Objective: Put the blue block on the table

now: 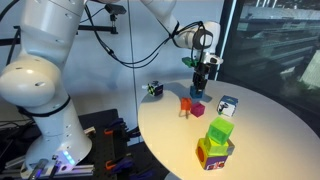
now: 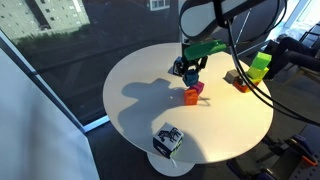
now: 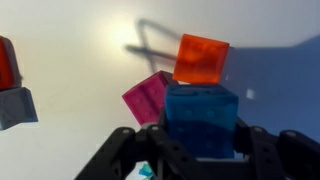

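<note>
My gripper (image 3: 200, 145) is shut on the blue block (image 3: 202, 118), a small solid-blue cube that fills the space between the fingers. The gripper also shows in both exterior views (image 1: 200, 86) (image 2: 189, 68), where it hangs a little above the round cream table (image 1: 170, 130) (image 2: 140, 100). Right below the held block lie a magenta cube (image 3: 146, 98) (image 1: 197, 108) (image 2: 199, 88) and an orange cube (image 3: 201, 58) (image 1: 186, 103) (image 2: 191, 96). The blue block can be seen in the exterior views.
A white-and-dark-blue patterned cube (image 1: 228, 105) stands near the gripper. A stack of green and coloured blocks (image 1: 218, 140) (image 2: 260, 65) stands at the table's edge. A dark multicoloured cube (image 1: 154, 89) (image 2: 168, 138) sits near the opposite edge. A red and grey block (image 3: 10, 85) is at the wrist view's left.
</note>
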`<action>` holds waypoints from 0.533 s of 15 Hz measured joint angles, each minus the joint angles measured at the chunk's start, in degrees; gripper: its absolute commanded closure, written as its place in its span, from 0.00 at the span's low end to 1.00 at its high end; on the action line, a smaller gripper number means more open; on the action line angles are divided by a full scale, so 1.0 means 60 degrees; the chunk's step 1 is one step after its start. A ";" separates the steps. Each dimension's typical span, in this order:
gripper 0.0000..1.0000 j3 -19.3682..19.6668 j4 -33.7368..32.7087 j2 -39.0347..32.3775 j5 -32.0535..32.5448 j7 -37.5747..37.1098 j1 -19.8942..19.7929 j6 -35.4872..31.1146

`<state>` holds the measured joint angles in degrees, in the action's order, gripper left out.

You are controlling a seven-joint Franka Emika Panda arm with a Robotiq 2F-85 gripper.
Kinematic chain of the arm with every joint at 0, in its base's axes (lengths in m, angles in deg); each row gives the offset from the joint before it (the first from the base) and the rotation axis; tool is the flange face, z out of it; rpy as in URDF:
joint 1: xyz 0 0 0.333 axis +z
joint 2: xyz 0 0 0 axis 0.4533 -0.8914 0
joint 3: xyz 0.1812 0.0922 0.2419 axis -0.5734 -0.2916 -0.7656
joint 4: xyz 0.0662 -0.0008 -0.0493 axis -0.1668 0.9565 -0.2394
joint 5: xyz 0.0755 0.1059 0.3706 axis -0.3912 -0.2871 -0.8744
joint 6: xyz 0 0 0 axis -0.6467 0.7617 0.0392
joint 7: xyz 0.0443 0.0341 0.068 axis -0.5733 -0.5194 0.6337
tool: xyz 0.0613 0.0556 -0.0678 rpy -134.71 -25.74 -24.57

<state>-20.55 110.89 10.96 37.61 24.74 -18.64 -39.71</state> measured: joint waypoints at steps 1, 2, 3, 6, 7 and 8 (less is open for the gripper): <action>0.70 0.0000 -0.0132 -0.0119 0.0000 -0.0061 0.0010 0.0000; 0.70 0.0000 -0.0238 -0.0228 0.0000 -0.0114 0.0030 0.0001; 0.70 0.0000 -0.0315 -0.0323 0.0000 -0.0145 0.0064 0.0001; 0.70 -0.0007 -0.0395 -0.0479 0.0000 -0.0156 0.0244 0.0001; 0.70 -0.0013 -0.0394 -0.0497 0.0000 -0.0156 0.0331 0.0001; 0.70 -0.0020 -0.0394 -0.0506 0.0000 -0.0155 0.0421 0.0002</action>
<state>-20.67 108.52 7.93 37.61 23.81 -16.11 -39.70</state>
